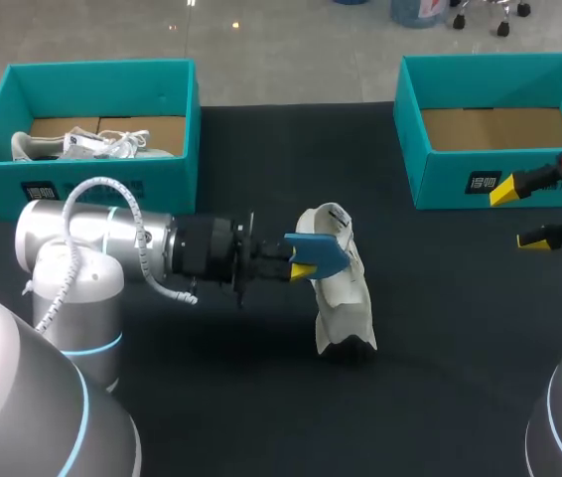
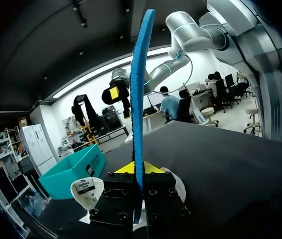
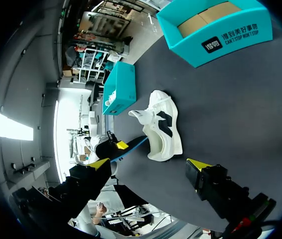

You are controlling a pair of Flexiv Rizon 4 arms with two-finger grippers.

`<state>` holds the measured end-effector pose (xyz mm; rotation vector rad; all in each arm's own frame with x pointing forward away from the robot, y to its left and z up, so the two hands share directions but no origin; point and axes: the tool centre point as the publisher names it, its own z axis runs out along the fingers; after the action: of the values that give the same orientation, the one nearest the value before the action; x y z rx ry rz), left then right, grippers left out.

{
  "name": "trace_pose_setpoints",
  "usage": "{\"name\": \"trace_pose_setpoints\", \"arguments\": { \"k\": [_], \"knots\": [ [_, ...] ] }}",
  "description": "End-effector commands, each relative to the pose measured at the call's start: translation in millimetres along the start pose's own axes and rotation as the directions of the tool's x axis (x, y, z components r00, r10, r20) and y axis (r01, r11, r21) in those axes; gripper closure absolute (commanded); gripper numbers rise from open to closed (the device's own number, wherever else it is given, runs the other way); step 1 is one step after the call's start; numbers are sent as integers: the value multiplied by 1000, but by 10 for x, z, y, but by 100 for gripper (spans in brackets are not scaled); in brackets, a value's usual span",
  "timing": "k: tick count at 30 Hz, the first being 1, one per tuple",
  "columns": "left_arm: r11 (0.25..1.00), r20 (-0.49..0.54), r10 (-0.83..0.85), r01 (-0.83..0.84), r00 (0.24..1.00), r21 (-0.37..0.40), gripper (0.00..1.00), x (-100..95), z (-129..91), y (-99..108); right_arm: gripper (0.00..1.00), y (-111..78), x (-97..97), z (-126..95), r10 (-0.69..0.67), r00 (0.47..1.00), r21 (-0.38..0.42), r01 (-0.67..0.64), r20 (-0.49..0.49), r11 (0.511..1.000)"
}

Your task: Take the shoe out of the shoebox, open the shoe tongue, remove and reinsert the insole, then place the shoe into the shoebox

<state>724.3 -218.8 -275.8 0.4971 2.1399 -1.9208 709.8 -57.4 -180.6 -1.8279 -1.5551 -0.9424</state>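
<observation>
Shoe (image 1: 344, 298) is sitting out on the table (image 1: 440, 358), dead center, with the left gripper (image 1: 301, 268) pinching the blue insole (image 1: 323, 253) at its 9 o'clock, probably lining up reinsertion; the right gripper (image 1: 519, 214) is hanging open at 3 o'clock.

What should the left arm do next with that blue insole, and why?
Probably steer the blue insole into the opening of the white shoe: the left gripper pinches it outside the shoe, which lies close by on the table.
</observation>
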Motion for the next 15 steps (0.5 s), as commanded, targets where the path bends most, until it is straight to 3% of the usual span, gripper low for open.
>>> {"name": "trace_pose_setpoints", "arguments": {
  "k": [1,15],
  "knots": [
    [1000,1,-6,6,1000,-8,100,19,30,41,0,-9,-3,2,1,1000,-1,-1,2,1000],
    [999,-6,8,-7,1000,47,100,2,76,-237,0,-9,-3,2,1,1000,-1,-1,2,1000]
  ]
}}
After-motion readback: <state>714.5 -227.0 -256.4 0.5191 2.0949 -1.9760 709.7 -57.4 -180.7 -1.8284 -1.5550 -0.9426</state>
